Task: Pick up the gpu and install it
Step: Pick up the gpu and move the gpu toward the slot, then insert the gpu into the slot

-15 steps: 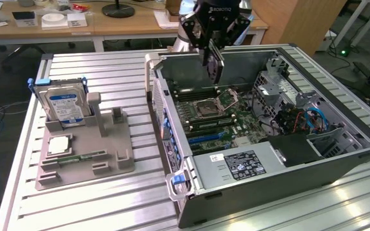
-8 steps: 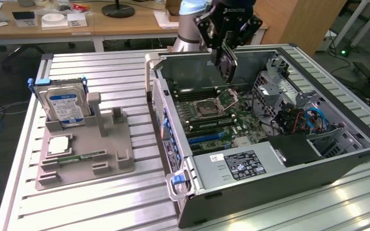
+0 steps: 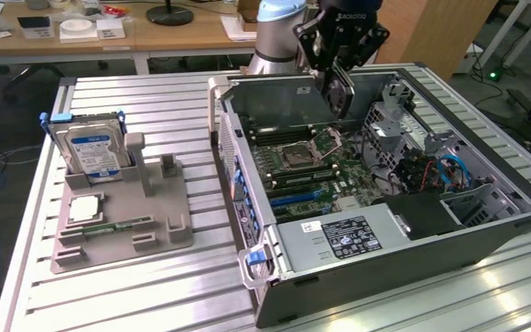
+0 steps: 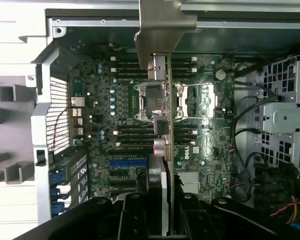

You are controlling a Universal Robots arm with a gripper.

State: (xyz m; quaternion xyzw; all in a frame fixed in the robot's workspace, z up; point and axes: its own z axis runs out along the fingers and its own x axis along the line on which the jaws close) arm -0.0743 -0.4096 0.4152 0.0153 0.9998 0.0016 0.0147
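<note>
Fingers point(image 4: 132, 217): narrowed onto the gpu point(image 4: 160, 127), one on each flat face of the end nearest the wrist.
Gpu: we hold it on edge, with its silvery bracket point(image 4: 165, 25) at the far end from the fingers. In the exterior view the gpu point(image 3: 341, 93) hangs inside the open top of the computer case point(image 3: 404, 277).
Below the gpu: the processor socket point(image 4: 190, 100) on the motherboard point(image 4: 115, 100). We judge the gpu is clear of both.
Blue slot point(image 4: 127, 162): off to one side of the gpu, which seems to lie across it, not along it.
Doing this step well: we should grip firmly, hold the gpu upright, move slowly, and line it up with the slot before any pressing.
Risk: the bracket could catch the case wall or the cables point(image 3: 450, 173).
Table point(image 3: 108, 297): a grey holder point(image 3: 155, 221) with a hard drive point(image 3: 95, 149) stands well apart.
</note>
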